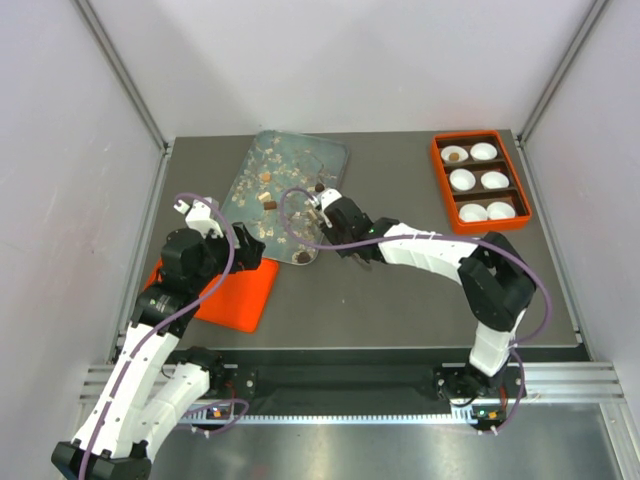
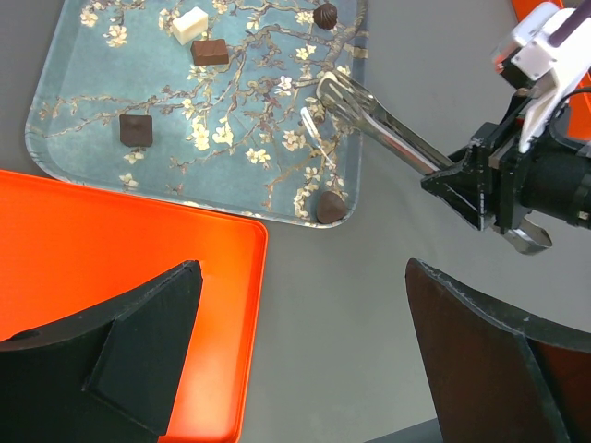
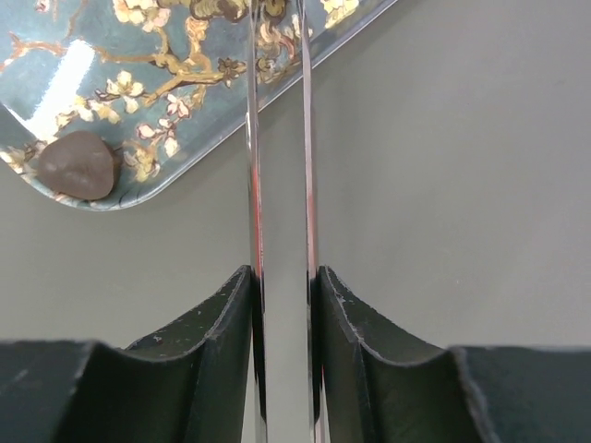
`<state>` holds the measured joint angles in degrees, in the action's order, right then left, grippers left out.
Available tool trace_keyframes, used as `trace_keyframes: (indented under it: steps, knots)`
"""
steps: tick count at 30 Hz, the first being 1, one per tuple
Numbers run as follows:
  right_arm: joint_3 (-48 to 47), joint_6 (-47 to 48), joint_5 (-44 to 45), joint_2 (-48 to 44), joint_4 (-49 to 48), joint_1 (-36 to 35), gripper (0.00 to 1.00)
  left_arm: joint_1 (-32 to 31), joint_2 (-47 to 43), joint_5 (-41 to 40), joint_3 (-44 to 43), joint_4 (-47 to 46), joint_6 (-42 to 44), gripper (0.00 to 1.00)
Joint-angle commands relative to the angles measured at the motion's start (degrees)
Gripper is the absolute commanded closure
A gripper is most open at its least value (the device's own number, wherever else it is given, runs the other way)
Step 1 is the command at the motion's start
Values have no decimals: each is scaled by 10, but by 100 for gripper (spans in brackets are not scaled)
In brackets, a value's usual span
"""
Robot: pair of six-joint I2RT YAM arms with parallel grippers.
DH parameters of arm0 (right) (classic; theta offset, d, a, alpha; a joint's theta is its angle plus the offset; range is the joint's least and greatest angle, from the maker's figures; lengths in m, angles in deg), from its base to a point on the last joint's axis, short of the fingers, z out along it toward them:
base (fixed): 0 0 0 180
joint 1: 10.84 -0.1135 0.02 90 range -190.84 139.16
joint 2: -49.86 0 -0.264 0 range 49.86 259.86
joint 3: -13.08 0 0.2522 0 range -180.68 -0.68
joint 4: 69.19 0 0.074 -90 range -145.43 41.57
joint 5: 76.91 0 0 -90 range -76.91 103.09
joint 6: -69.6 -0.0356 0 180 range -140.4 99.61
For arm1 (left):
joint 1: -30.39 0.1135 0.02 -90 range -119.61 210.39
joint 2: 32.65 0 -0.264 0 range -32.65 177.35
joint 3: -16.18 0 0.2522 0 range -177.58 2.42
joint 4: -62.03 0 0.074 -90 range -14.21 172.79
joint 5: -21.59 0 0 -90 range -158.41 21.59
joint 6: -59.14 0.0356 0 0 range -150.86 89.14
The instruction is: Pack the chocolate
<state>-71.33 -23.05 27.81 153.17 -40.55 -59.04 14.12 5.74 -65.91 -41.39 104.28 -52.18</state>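
A grey table (image 1: pixel 400 300) stands inside white walls (image 1: pixel 350 60). Chocolate (image 2: pixel 136 129) lies scattered on the floral tray (image 2: pixel 74 101). One round piece (image 3: pixel 76 164) sits at the tray's near corner, near the tongs (image 3: pixel 251 138), which the right gripper (image 3: pixel 282 281) pinches tight. The left gripper (image 2: pixel 300 268) gapes wide and empty over an orange lid's (image 2: pixel 138 258) edge.

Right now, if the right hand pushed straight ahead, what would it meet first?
The right hand holds thin metal tongs that reach over the blue-green flowered tray, so its side edge likely comes first; the round brown chocolate lies left of that line.
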Motion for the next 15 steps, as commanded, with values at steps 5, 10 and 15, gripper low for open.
trace_keyframes:
  steps: [5, 10, 15]
  knots:
    - [-25, -22, -51, -80, -3, 44, 73, -3, -1, 1, 0, -7, 0, 4]
    - [-23, -32, -84, -118, 5, 102, 73, -2, -1, 1, 0, -8, 0, 4]
    - [-19, -21, -86, -159, 26, 202, 73, -2, -1, 4, 0, -8, 0, 4]
